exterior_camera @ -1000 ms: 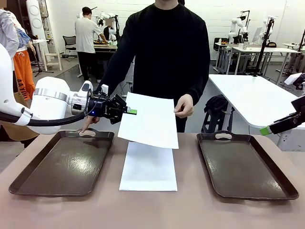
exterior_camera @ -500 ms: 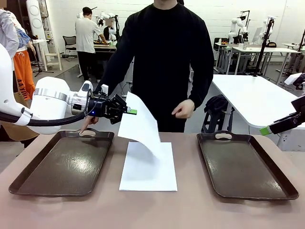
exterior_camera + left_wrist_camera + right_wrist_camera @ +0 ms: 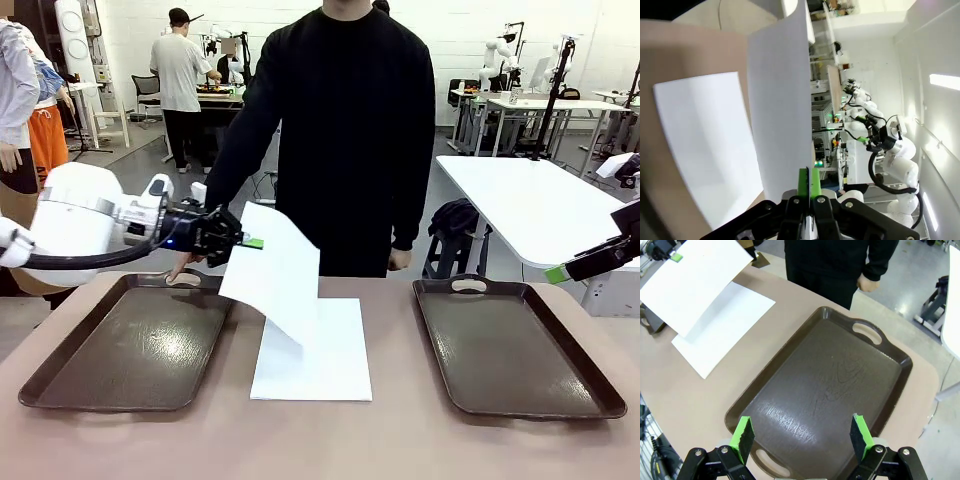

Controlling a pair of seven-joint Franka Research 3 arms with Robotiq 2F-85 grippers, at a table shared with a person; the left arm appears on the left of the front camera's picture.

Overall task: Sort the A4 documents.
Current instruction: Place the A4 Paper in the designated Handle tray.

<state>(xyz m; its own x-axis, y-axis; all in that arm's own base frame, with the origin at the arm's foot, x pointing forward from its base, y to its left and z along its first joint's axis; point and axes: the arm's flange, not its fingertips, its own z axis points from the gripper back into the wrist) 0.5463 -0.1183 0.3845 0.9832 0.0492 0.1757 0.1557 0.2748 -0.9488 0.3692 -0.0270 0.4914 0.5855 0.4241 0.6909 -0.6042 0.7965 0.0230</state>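
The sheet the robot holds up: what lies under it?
Another white sheet lies flat on the table. The held sheet, pinched by the left gripper, covers its far left corner; whether more lie beneath cannot be seen.

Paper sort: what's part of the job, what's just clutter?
Job:
thin white A4 sheet pinched in the left end effector
flat white A4 sheet on the table
dark brown handled tray on the left, matching tray on the right, likely bins

Lying about:
white side table beyond the right tray
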